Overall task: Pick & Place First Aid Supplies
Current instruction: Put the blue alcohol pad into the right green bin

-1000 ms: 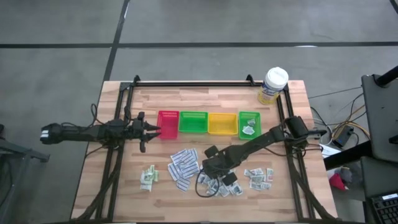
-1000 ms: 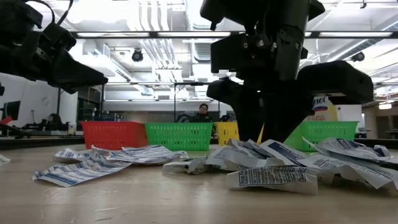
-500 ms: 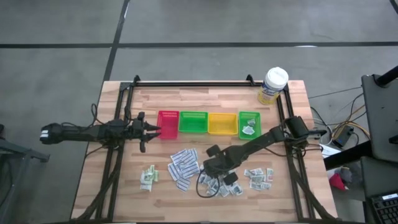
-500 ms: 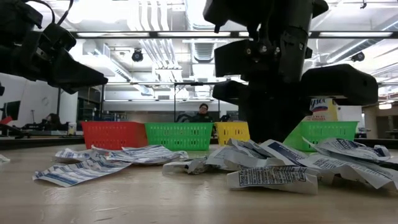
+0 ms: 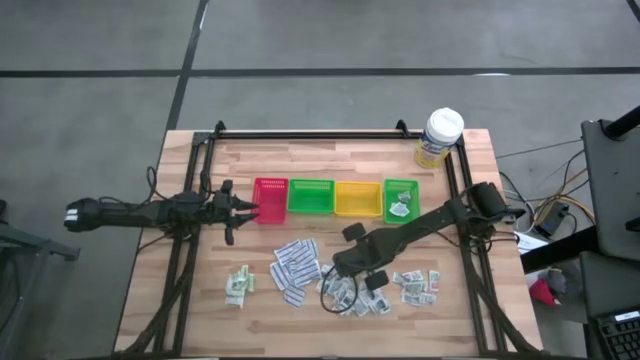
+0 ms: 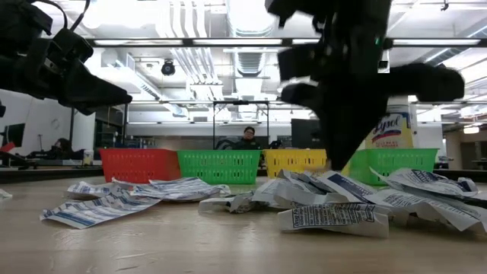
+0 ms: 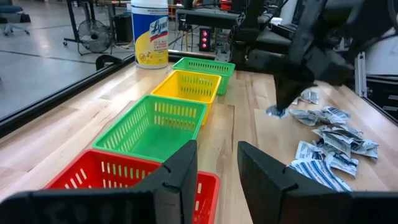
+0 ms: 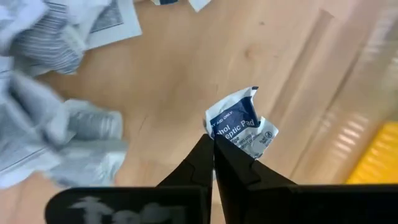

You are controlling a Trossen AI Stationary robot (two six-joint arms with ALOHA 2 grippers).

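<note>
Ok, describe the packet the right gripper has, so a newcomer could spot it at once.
Start at the row of trays on the wooden table, then drop to the packet pile below the yellow one. The right gripper is shut on a small white packet with blue print, the only one lifted off the wood.

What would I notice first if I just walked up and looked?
Probably the four bright trays in a row: red, green, yellow, green. Then the right gripper, fingers shut on a crumpled blue-and-white packet, lifted over the heap of packets near the table's front edge.
</note>
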